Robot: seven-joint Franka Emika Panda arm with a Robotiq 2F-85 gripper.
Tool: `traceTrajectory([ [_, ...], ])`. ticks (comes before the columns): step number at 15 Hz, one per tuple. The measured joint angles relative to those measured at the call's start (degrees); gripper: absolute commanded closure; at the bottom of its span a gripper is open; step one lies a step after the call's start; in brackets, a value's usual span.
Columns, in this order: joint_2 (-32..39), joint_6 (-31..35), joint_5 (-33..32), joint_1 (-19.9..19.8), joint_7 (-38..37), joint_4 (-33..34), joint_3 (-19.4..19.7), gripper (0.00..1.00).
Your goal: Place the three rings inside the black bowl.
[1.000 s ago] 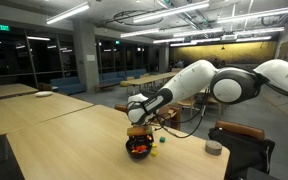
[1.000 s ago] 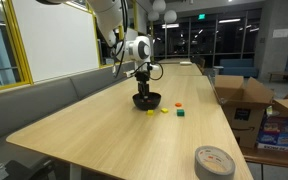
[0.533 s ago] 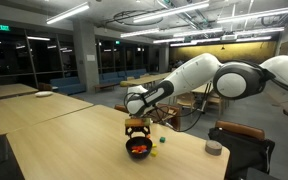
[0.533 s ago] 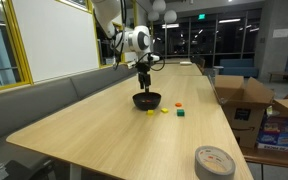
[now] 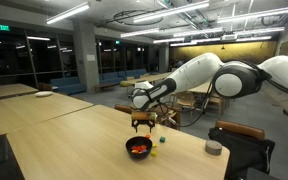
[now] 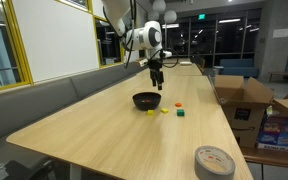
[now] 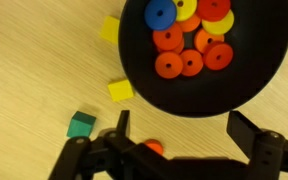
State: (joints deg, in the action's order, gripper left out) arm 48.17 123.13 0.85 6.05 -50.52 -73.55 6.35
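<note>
The pincer [image 5: 141, 123] hangs released and empty above the black bowl [image 7: 259, 70] on the desk [image 7: 34, 60]. Orange, yellow and blue rings [image 7: 167, 65] lie inside the bowl. Just beside it sit two yellow blocks [image 7: 120, 91] and a green block [image 7: 81, 124], perhaps cubes.

The pale wooden table [image 7: 34, 60] shows fine matt grain; the round black bowl [image 7: 256, 68] looks matt, its bright plastic rings [image 7: 167, 66] smooth.

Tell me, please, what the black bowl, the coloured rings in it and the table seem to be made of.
Black bowl: probably plastic, matte; evenly dark, with no glare.
Coloured rings: likely plastic, smooth; flat, saturated orange, yellow and blue.
Table: wood or wood-look laminate, satin; pale surface with fine grain lines.
</note>
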Motion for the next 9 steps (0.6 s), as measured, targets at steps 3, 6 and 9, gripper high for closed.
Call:
traceTrajectory([
  [3,2.0,-0.1,0.0,-1.4,0.0,1.2,1.1,0.0],
  [6,5.0,-0.3,0.0,-2.6,0.0,3.6,1.6,0.0],
  [9,8.3,-0.7,0.0,-3.8,0.0,7.0,1.7,0.0],
])
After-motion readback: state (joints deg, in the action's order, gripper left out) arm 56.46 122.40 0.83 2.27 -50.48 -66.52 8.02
